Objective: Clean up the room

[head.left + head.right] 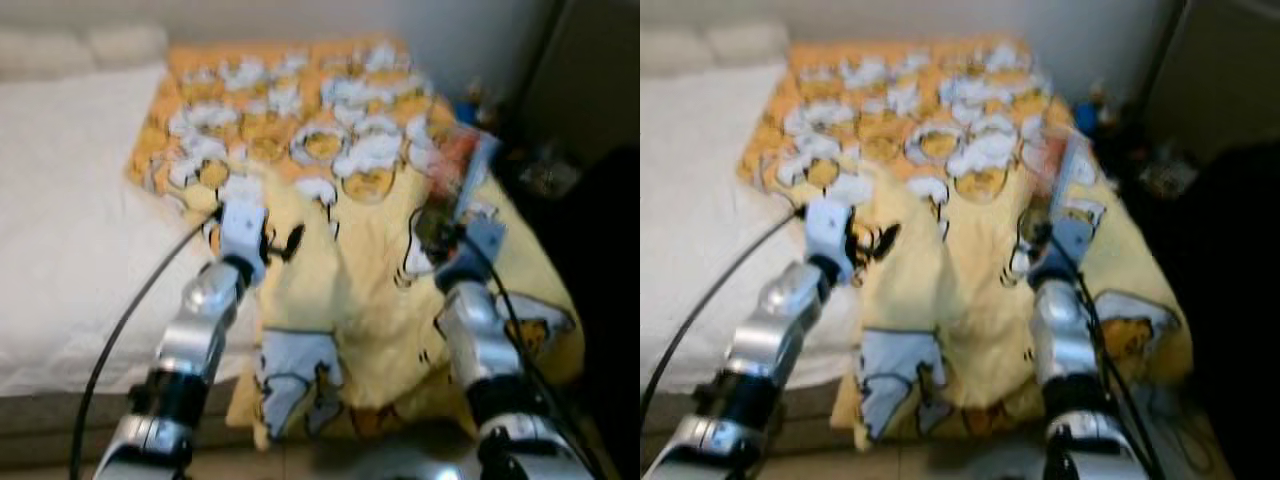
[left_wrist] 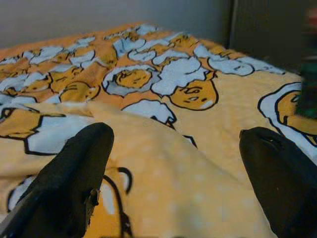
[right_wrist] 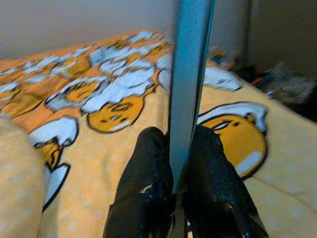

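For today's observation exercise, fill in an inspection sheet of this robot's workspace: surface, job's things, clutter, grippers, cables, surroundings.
Surface: a bed with a white sheet on the robot's left side.
Job's things: a yellow and orange cartoon-print blanket spread over the bed, rumpled near the foot; a thin flat blue-edged item, too blurred to identify.
Clutter: small objects on the dark side at the right, too blurred to name.
Grippers: left gripper open, over the blanket; right gripper shut on the flat item, held upright.
Cables: a black cable along the left arm; another along the right arm.
Surroundings: pale wall behind the bed; pillows at its head.
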`<state>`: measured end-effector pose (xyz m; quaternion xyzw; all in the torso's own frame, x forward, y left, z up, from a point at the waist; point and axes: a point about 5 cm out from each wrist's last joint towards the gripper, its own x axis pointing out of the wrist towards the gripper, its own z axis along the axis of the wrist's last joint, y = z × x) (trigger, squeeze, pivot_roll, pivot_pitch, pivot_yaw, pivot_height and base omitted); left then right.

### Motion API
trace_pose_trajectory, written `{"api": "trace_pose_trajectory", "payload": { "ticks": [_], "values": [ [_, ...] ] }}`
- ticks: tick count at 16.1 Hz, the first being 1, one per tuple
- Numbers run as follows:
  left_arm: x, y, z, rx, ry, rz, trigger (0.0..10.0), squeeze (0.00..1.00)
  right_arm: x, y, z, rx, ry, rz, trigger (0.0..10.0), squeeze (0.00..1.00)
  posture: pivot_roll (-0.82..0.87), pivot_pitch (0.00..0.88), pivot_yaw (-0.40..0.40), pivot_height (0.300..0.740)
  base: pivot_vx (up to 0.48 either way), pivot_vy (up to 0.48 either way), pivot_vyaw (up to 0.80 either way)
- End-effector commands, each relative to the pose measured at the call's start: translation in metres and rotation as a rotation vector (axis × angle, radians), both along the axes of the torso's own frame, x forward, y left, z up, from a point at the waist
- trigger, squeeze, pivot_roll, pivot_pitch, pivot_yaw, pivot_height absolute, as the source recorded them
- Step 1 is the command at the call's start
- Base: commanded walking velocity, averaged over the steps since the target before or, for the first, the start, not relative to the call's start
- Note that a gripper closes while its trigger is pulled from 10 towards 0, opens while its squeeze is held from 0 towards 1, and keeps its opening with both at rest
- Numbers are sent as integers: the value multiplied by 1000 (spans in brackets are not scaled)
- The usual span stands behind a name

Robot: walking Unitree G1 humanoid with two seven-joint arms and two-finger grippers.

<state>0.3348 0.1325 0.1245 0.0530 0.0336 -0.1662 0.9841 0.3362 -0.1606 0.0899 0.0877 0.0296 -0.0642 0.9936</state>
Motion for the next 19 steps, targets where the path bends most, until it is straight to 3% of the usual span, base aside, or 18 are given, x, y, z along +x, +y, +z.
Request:
{"api": "trace_pose_trajectory", "payload": {
  "ticks": [1, 6, 9, 19],
  "values": [
    [1, 14, -2, 18, 7, 41, 10000, 0, 9, 15, 18, -31, -77, 56, 10000, 0, -50, 0, 56, 740, 0, 368, 0],
    [8, 18, 2, 4, -2, 70, 10000, 0, 16, 16, 27, -55, -98, 106, 10000, 0, -52, 0, 67, 740, 0, 373, 0],
    [9, 21, -1, 26, 2, 76, 10000, 0, 15, 27, 24, -64, -90, 205, 10000, 0, -50, 0, 72, 740, 0, 371, 0],
    [12, 24, -2, 37, 0, 98, 10000, 0, 19, 29, 28, -44, -92, 196, 10000, 0, -71, 0, 85, 740, 0, 372, 0]
  ]
}}
